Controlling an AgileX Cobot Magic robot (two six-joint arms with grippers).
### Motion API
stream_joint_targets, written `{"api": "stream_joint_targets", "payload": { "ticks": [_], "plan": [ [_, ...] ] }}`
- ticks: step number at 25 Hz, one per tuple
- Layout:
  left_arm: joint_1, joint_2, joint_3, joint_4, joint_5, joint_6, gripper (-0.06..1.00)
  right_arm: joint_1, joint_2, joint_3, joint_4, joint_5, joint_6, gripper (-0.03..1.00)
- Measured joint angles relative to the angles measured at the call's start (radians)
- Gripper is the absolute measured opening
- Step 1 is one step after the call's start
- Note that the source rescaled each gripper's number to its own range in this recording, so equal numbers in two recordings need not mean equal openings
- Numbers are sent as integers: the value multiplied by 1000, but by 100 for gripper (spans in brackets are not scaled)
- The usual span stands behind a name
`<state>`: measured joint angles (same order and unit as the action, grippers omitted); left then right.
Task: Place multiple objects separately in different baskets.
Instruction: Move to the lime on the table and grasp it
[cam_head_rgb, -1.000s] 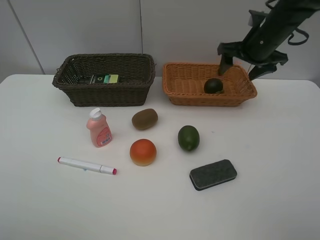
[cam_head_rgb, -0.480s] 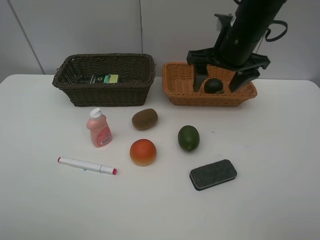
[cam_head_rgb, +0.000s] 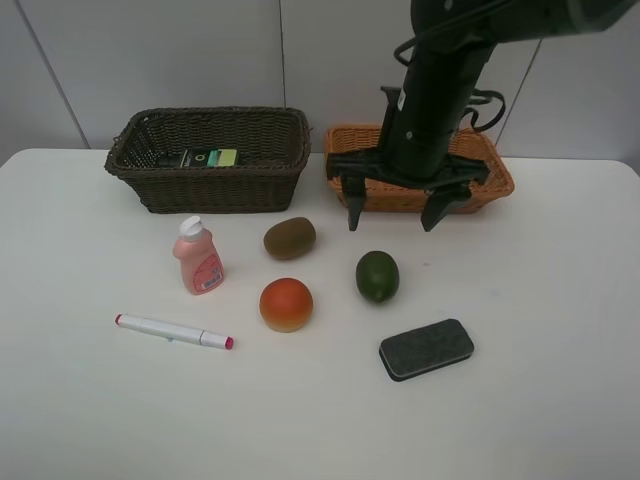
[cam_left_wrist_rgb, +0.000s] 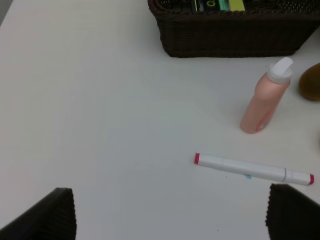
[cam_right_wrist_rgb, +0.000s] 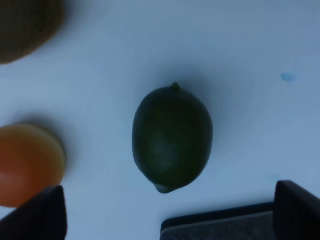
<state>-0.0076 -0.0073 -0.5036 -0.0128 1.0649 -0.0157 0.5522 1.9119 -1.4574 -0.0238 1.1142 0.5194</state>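
Observation:
My right gripper (cam_head_rgb: 394, 218) hangs open just in front of the light orange-tan basket (cam_head_rgb: 345, 172), above the green fruit (cam_head_rgb: 377, 276). In the right wrist view that green fruit (cam_right_wrist_rgb: 172, 138) lies between the wide-apart fingertips, beside the orange-red fruit (cam_right_wrist_rgb: 27, 162) and the dark eraser (cam_right_wrist_rgb: 220, 229). A brown kiwi (cam_head_rgb: 290, 238), an orange-red fruit (cam_head_rgb: 286, 304), a pink bottle (cam_head_rgb: 198, 257), a marker (cam_head_rgb: 173, 331) and an eraser (cam_head_rgb: 426, 349) lie on the table. The dark brown basket (cam_head_rgb: 150, 185) holds a dark-green box (cam_head_rgb: 208, 157). My left gripper (cam_left_wrist_rgb: 172, 220) is open over the table near the marker (cam_left_wrist_rgb: 252, 169) and bottle (cam_left_wrist_rgb: 262, 100).
The white table (cam_head_rgb: 90, 400) runs to a pale wall behind the baskets. My right arm (cam_head_rgb: 435, 90) stands over the orange-tan basket and hides its middle. The left arm is outside the exterior high view.
My right arm has swung from behind the orange-tan basket's far right corner forward and left, over the basket, to just in front of it. The gripper stayed open. No object moved.

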Motion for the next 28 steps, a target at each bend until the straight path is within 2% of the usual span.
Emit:
{"api": "stream_joint_targets", "payload": {
  "ticks": [11,20,28],
  "plan": [
    [0,0,0,0,0,0,100,14,99,0,35,-20,3,100],
    [0,0,0,0,0,0,100,14,106,142,52,-221,3,100],
    [0,0,0,0,0,0,100,14,157,150,44,-269,3,100]
  ]
}}
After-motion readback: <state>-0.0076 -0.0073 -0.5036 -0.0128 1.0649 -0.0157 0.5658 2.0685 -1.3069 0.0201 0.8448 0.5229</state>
